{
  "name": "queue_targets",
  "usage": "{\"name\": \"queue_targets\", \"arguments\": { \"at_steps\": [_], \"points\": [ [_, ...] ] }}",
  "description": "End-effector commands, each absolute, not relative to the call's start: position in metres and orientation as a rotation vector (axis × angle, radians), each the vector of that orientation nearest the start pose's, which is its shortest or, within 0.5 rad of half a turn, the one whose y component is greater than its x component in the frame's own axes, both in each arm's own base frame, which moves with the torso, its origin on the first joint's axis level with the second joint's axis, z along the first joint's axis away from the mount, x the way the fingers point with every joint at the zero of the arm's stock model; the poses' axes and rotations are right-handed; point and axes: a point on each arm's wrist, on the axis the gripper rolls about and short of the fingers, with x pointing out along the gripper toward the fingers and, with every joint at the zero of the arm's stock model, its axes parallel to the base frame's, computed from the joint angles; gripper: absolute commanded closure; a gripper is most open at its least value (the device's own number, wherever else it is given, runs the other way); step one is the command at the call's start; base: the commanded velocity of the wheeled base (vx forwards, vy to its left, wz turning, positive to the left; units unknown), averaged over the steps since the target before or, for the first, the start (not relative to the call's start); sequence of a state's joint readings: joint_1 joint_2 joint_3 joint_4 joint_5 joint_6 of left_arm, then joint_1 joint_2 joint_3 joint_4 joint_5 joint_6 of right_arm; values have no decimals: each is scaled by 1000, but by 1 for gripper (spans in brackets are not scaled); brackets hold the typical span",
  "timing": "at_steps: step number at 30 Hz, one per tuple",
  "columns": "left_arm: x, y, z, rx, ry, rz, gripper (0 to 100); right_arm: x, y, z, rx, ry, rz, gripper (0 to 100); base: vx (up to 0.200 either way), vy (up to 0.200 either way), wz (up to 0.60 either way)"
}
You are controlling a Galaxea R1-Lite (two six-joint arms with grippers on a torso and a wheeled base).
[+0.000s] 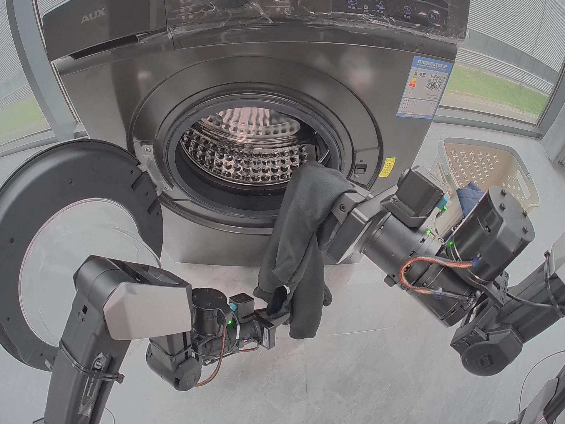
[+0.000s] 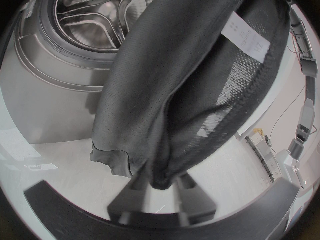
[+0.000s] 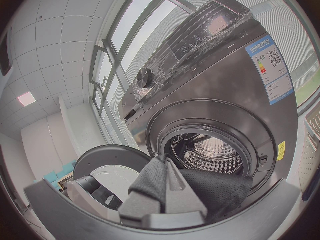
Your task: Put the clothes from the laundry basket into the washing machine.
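Note:
A dark grey garment (image 1: 300,237) hangs in front of the washing machine's open drum (image 1: 247,148), just below and to the right of the opening. My right gripper (image 1: 331,206) is shut on its upper part, with cloth bunched between the fingers (image 3: 181,192). My left gripper (image 1: 276,308) is closing on the garment's lower end near the floor, where the grey garment (image 2: 173,94) drapes down between its fingers (image 2: 188,187). The cream laundry basket (image 1: 500,169) stands to the right of the machine, with a blue garment (image 1: 471,196) inside, partly hidden behind my right arm.
The round machine door (image 1: 65,231) is swung fully open to the left, close to my left arm. The grey floor (image 1: 353,372) in front of the machine is bare. Windows run behind the machine.

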State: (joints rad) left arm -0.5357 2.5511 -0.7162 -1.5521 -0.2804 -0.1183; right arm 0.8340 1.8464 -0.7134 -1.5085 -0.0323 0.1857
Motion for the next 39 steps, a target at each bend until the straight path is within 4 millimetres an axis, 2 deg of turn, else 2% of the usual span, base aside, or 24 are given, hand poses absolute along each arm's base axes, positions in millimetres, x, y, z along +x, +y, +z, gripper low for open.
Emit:
{"name": "queue_targets", "arguments": {
  "at_steps": [1, 3, 6, 8, 9, 10, 13, 15, 17, 18, 23, 24, 25, 26, 31, 32, 35, 36, 39],
  "points": [
    [323, -197, -45, -86, 313, -776, 100, 214, 235, 200, 337, -274, 825, 100, 0, 0, 0],
    [323, -196, -39, -92, 300, -766, 100, 214, 235, 200, 337, -276, 825, 100, 0, 0, 0],
    [319, -188, -15, -98, 266, -756, 100, 215, 232, 199, 334, -270, 810, 100, 0, 0, 0],
    [310, -175, 6, -98, 250, -746, 100, 216, 231, 197, 335, -262, 788, 100, 0, 0, 0],
    [309, -174, 7, -99, 248, -744, 100, 216, 230, 197, 335, -261, 784, 100, 0, 0, 0],
    [300, -165, 25, -102, 227, -740, 100, 218, 227, 194, 330, -252, 773, 100, 0, 0, 0],
    [275, -147, 55, -101, 204, -738, 100, 222, 222, 189, 319, -232, 747, 100, 0, 0, 0],
    [265, -142, 62, -101, 200, -741, 100, 222, 221, 187, 317, -223, 741, 100, 0, 0, 0],
    [238, -128, 83, -99, 174, -745, 100, 226, 214, 183, 309, -202, 705, 100, 0, 0, 0],
    [232, -124, 89, -102, 160, -743, 100, 226, 213, 180, 304, -193, 700, 100, 0, 0, 0],
    [214, -108, 130, -126, 5, -732, 100, 220, 203, 159, 266, -100, 682, 100, 0, 0, 0],
    [214, -108, 130, -126, 5, -732, 100, 220, 203, 159, 266, -100, 682, 100, 0, 0, 0],
    [204, -104, 147, -137, -66, -741, 100, 215, 198, 144, 238, -39, 678, 100, 0, 0, 0],
    [200, -102, 155, -144, -97, -743, 100, 212, 197, 138, 230, -15, 678, 100, 0, 0, 0],
    [189, -100, 174, -163, -181, -768, 100, 215, 199, 119, 207, 49, 670, 100, 0, 0, 0],
    [188, -100, 174, -163, -184, -771, 100, 216, 199, 117, 205, 53, 668, 0, 0, 0, 0],
    [188, -102, 176, -164, -192, -782, 100, 222, 196, 109, 193, 78, 644, 0, 0, 0, 0],
    [188, -102, 177, -168, -197, -783, 100, 224, 195, 97, 176, 122, 633, 0, 0, 0, 0],
    [189, -101, 185, -175, -229, -784, 100, 224, 196, 82, 151, 177, 632, 0, 0, 0, 0]
  ]
}}
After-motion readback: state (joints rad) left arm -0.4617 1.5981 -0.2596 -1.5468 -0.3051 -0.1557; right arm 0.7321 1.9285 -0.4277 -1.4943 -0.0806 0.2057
